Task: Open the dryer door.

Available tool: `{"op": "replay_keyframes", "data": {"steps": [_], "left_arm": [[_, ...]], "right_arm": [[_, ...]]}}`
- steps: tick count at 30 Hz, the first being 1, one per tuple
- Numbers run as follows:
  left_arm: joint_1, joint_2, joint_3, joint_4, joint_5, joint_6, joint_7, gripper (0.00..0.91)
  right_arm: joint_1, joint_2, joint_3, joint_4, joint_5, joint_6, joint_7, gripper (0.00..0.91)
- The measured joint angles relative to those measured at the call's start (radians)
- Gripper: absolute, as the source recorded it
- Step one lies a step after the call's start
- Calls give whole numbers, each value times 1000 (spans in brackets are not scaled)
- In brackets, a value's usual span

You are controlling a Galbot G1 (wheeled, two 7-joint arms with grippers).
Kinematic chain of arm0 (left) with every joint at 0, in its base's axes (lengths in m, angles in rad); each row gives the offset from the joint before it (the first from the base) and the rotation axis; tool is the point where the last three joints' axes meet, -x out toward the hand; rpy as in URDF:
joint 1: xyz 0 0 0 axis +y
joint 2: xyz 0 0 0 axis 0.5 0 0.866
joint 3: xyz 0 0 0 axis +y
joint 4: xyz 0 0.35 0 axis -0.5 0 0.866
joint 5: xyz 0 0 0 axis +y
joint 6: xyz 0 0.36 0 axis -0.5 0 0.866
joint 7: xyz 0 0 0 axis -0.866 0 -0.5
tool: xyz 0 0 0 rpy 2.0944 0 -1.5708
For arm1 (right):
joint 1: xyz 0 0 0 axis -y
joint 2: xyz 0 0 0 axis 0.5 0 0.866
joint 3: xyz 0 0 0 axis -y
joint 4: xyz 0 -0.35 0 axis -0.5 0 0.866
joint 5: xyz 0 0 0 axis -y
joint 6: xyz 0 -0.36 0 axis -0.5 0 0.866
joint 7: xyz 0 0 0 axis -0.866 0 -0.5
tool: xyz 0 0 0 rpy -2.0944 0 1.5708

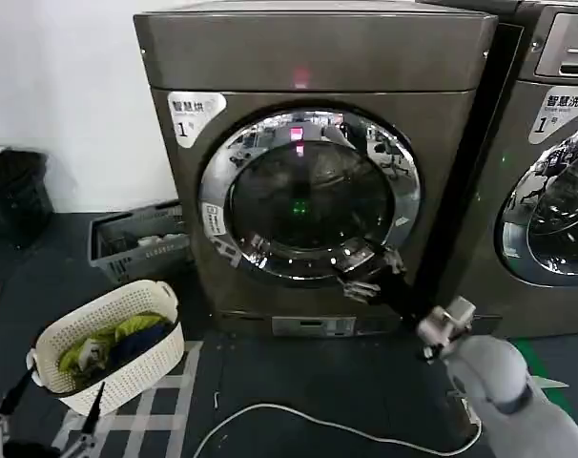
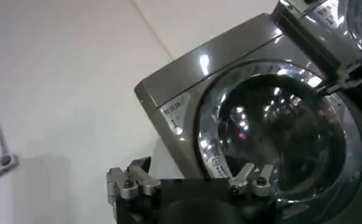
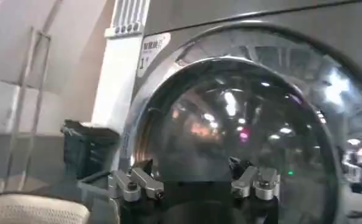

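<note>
Chrome-ringed dryer door (image 1: 310, 195) — right gripper (image 1: 370, 275) at rim

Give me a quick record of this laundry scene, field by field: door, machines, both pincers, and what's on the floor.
dryer door: shut, flush with the front
dryer: dark bronze-grey, red light lit on top panel, "1" sticker at upper left corner
right pincer: open, at the door's lower right chrome ring
left pincer: open, low and away from the dryer
second machine: lighter grey, to the dryer's right, door shut
white basket: on the floor, front left, holds clothes
grey crate: on the floor beside the dryer
white cable: lying on the floor in front
</note>
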Motion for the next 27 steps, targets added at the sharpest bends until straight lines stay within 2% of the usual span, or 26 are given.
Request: {"op": "replay_keyframes", "data": {"steps": [27], "left_arm": [[-7, -32, 4, -5, 23, -7, 0, 907]], "right_arm": [[273, 174, -222, -256, -91, 44, 12, 907]]}}
